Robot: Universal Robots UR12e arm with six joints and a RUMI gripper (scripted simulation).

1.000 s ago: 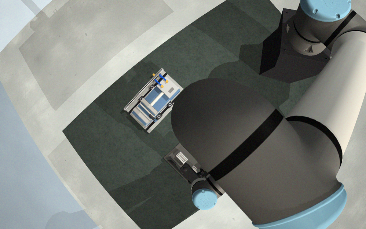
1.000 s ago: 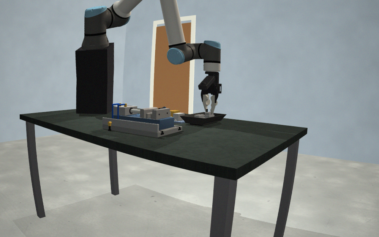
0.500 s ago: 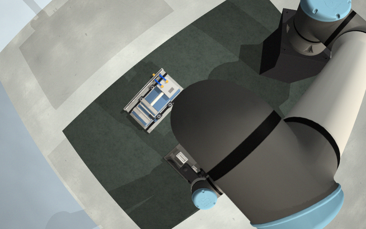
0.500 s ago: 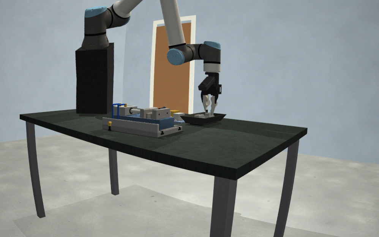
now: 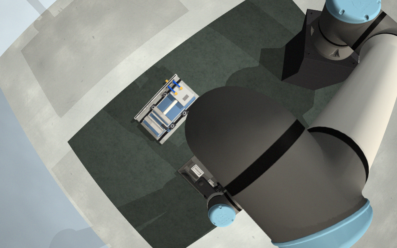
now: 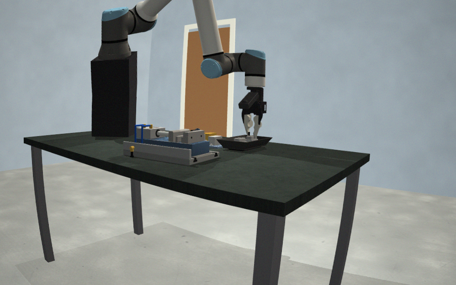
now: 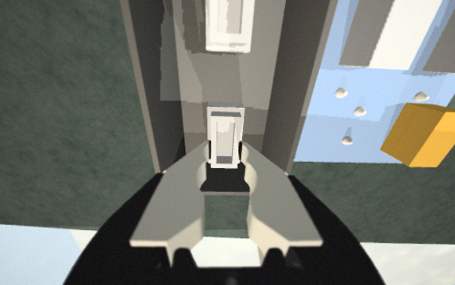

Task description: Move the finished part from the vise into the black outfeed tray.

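My gripper [image 7: 225,142] [image 6: 251,133] is shut on the finished part [image 7: 225,137] [image 6: 249,137], a small pale block with a pocket on top. It holds the part low inside the black outfeed tray [image 7: 297,68] [image 6: 243,145] [image 5: 183,172]. I cannot tell whether the part touches the tray floor. The other pocketed block [image 7: 228,25] [image 6: 240,138] [image 5: 196,171] lies in the same tray, a short gap beyond the held one. The vise [image 5: 166,111] [image 6: 171,142] stands to the left of the tray, its jaws holding no block. In the overhead view the arm hides most of my gripper.
A yellow block [image 7: 422,134] [image 6: 209,134] sits on the pale blue plate [image 7: 347,110] just beside the tray. The black robot pedestal [image 6: 113,94] [image 5: 310,64] stands at the table's back corner. The big arm link covers much of the overhead view.
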